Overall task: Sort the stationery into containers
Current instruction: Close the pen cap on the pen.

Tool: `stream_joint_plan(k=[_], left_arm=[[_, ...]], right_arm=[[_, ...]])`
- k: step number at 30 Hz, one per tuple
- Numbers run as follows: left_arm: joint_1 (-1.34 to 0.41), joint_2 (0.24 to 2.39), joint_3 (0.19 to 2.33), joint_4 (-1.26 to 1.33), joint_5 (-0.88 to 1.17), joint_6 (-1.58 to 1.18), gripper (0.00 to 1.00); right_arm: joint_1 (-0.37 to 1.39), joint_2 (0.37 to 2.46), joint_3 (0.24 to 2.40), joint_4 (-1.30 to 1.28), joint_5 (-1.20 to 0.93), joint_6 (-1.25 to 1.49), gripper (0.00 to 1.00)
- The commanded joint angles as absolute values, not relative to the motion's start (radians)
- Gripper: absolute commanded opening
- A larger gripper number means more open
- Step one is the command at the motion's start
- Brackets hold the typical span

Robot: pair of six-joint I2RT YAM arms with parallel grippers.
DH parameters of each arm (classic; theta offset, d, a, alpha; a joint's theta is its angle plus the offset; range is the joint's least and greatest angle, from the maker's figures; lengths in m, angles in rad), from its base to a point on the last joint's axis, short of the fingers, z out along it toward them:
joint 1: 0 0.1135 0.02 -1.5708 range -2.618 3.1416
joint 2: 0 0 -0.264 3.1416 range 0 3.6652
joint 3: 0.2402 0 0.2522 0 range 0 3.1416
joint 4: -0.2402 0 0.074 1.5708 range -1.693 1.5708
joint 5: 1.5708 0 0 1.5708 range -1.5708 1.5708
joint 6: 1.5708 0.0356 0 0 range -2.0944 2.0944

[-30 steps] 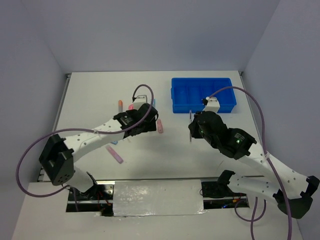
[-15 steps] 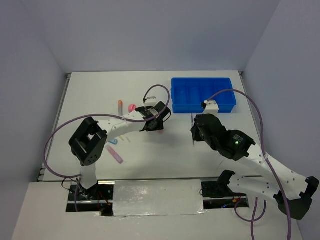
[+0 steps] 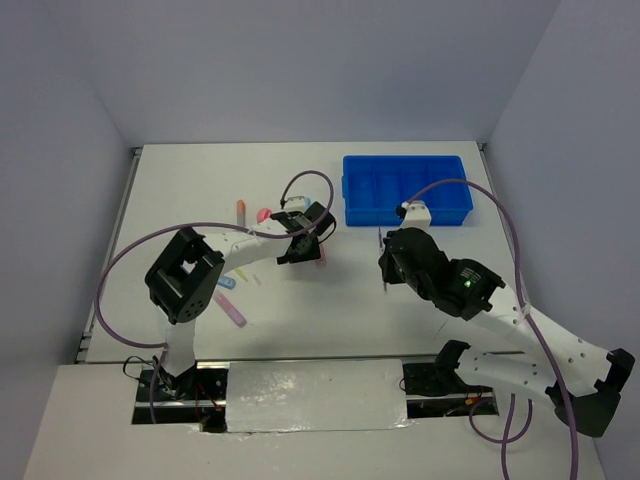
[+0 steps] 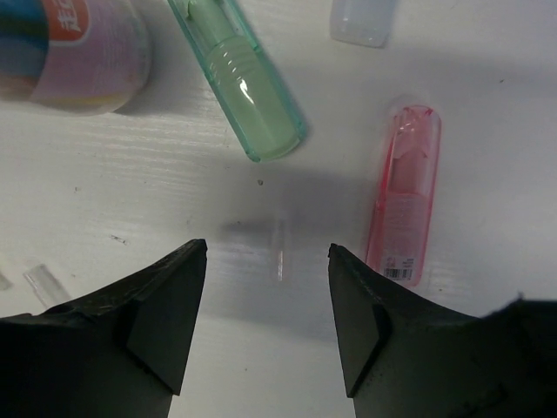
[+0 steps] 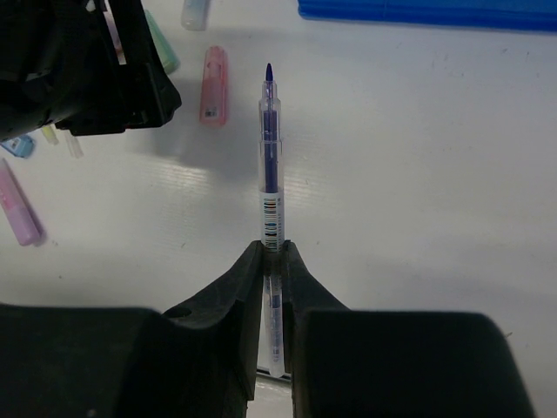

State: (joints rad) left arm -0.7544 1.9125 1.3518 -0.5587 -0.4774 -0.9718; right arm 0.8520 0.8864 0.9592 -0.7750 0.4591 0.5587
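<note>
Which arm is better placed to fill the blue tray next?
Right. The right gripper is shut on the slim clear pen with blue ink, close to the blue divided plastic tray. The left gripper stands open and empty by a pink translucent highlighter.

Barcode on clear pen point(image 5: 271, 187), barcode sticker on pink highlighter point(image 4: 402, 196), tube point(image 4: 74, 43) lettering unreadable

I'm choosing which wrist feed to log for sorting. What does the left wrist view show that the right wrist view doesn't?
Only the left wrist view: a pastel labelled tube and the gap between the open left jaws. Only the right wrist view: the right jaws shut on the dark pen, the blue tray's edge and a purple highlighter. Both: the pink highlighter and the green highlighter, the latter partly hidden in the right wrist view.
</note>
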Motion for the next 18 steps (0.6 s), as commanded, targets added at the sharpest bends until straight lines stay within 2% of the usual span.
stream_joint_plan(k=[1,8,18], left_arm=[[-0.753,1.928,1.336,-0.551,-0.474,-0.983,0.7],[-0.753,1.934,1.301,-0.531,-0.459,-0.985,0.69],[-0.753,1.954,1.287,-0.517,-0.434,-0.971,0.58]], right_arm=[[0.847,0.894,0.954,-0.733,0.453,0.546,0.0],[0.848,0.908,0.951,-0.721,0.437,0.541,0.0],[0.847,0.894,0.953,-0.719,0.419,0.54,0.0]])
